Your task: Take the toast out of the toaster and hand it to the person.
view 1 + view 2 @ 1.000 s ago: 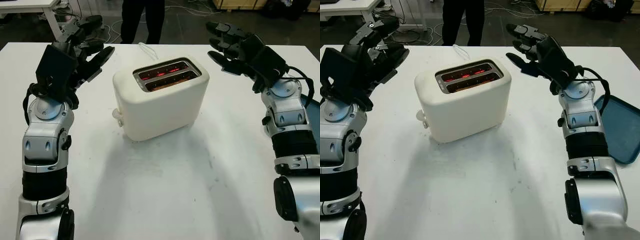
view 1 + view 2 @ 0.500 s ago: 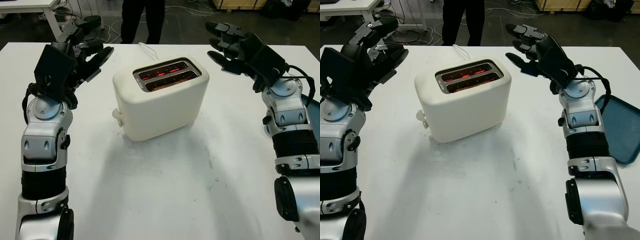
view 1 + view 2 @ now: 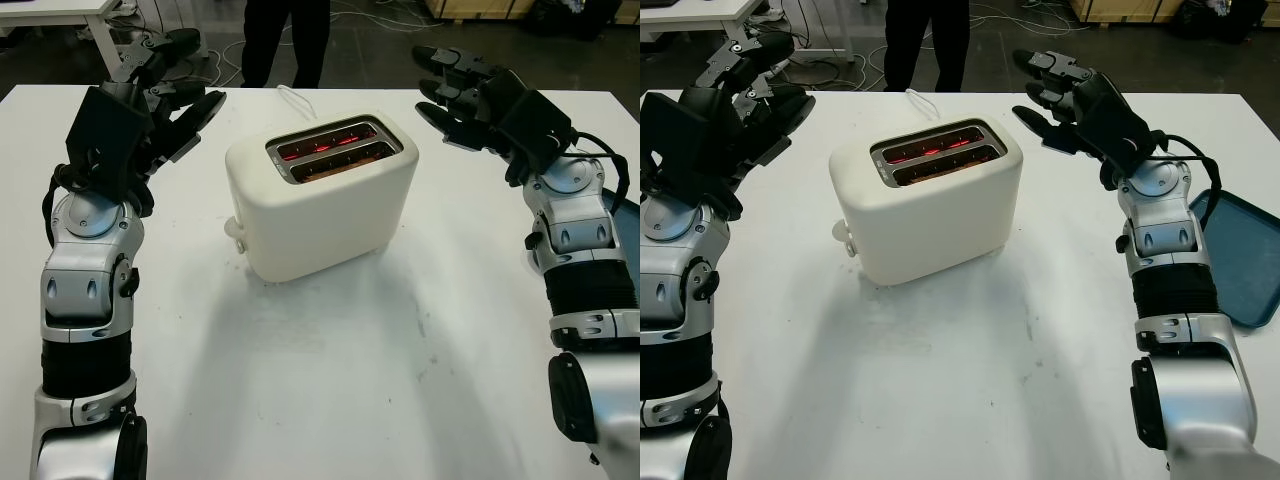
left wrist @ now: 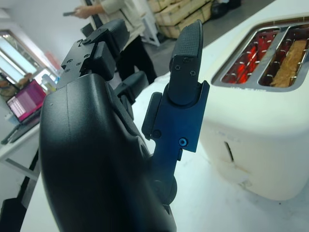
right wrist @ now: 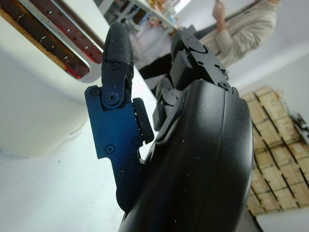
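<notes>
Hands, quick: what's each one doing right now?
Left hand: open, raised beside the toaster.
Right hand: open, raised on its other side.

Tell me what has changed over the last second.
Almost nothing. The left hand stayed where it was, beside the toaster; it is open. The right hand stayed open on the toaster's other side. The toaster did not move, slots glowing, and the person kept standing behind the table.
</notes>
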You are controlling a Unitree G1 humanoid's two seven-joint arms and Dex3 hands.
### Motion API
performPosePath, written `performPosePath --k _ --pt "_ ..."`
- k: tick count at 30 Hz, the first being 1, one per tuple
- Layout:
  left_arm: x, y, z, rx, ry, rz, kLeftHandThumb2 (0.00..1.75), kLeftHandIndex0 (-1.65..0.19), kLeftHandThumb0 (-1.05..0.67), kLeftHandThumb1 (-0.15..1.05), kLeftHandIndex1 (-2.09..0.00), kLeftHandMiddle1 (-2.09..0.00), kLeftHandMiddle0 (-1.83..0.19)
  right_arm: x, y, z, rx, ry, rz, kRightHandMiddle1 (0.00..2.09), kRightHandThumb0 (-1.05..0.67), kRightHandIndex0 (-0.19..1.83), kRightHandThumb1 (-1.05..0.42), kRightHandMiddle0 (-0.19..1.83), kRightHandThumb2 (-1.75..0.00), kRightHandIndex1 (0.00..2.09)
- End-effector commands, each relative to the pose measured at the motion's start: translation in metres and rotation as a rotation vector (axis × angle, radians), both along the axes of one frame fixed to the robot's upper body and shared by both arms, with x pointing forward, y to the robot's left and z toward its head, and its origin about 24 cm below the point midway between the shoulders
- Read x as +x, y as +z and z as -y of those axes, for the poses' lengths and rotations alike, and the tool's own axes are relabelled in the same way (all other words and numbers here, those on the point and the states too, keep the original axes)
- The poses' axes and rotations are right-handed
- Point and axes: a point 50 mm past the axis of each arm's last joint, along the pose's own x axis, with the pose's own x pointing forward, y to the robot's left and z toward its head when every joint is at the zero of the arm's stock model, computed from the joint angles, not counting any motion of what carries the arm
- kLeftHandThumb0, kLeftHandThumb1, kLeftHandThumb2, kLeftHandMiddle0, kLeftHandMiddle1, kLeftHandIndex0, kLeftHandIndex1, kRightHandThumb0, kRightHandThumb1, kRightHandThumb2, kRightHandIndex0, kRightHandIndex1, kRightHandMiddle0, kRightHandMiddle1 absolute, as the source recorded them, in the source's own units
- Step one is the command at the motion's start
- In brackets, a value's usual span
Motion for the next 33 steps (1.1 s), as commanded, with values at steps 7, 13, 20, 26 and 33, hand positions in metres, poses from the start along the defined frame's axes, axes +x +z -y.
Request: performPosePath --k 7,13,20,26,33 --pt "-0.0005 0.0039 -0.0018 0.003 0.011 0.021 0.06 -0.16 -0.56 0.91 -0.66 -1.05 0.0 0.0003 0.0007 -0.0009 0.002 0.004 0.005 0.01 -0.62 0.33 -0.92 0.35 -0.39 0.02" --pt "-0.0006 0.0034 -0.0023 0.006 0.019 0.021 0.05 -0.16 -0.55 0.92 -0.66 -1.07 0.0 0.0002 0.0004 -0.0015 -0.007 0.0 0.001 0.0 -0.62 0.33 -0.92 0.34 -0.39 0.02" --pt "-0.0012 0.0036 -0.0025 0.005 0.027 0.022 0.05 -0.17 -0.55 0.92 -0.67 -1.08 0.0 0.0001 -0.0006 -0.0014 0.009 0.008 -0.004 0.0 -0.63 0.31 -0.92 0.33 -0.38 0.01" --pt "-0.0021 0.0035 -0.002 -0.009 0.024 0.025 0.06 -0.17 -0.52 0.92 -0.66 -1.07 0.0 -0.0002 -0.001 -0.0012 -0.017 0.005 -0.001 0.01 -0.64 0.33 -0.92 0.34 -0.39 0.02" --pt "-0.0026 0.0028 -0.0026 -0.01 0.029 0.017 0.07 -0.16 -0.5 0.92 -0.65 -1.06 0.0 -0.0007 -0.001 -0.0023 -0.026 -0.001 0.004 0.01 -0.64 0.35 -0.92 0.35 -0.39 0.02"
